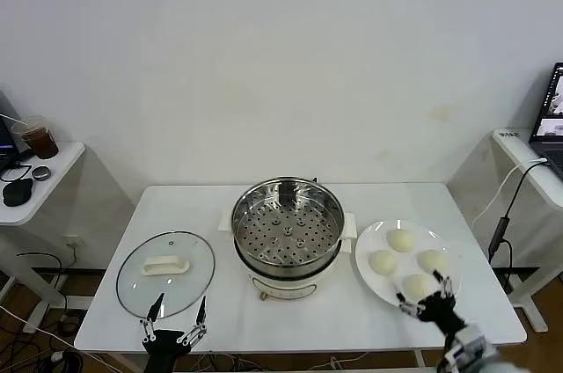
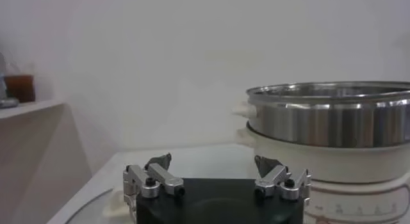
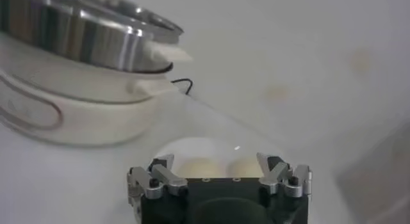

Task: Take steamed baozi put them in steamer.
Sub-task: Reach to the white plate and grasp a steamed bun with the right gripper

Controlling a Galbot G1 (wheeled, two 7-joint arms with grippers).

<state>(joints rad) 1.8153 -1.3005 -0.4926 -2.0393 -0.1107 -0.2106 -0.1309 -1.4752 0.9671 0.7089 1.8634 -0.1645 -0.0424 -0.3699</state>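
Observation:
The steamer (image 1: 286, 225), a shiny steel pot with a perforated tray on a white base, stands mid-table; it also appears in both wrist views (image 2: 333, 123) (image 3: 83, 27). To its right, several cream-white steamed baozi lie on a white plate (image 1: 371, 237); the nearest bun (image 1: 419, 285) sits at the plate's front. My right gripper (image 1: 426, 296) (image 3: 219, 160) hovers open at that front bun, with two baozi (image 3: 195, 165) just beyond its fingertips and nothing held. My left gripper (image 1: 180, 303) (image 2: 218, 161) is open and empty at the table's front left, over the near edge of the lid.
A round glass lid (image 1: 165, 273) with a white handle lies left of the steamer. A side table (image 1: 35, 188) with a cup (image 1: 40, 137) stands at far left. A desk with a laptop (image 1: 550, 118) and a hanging cable stands at far right.

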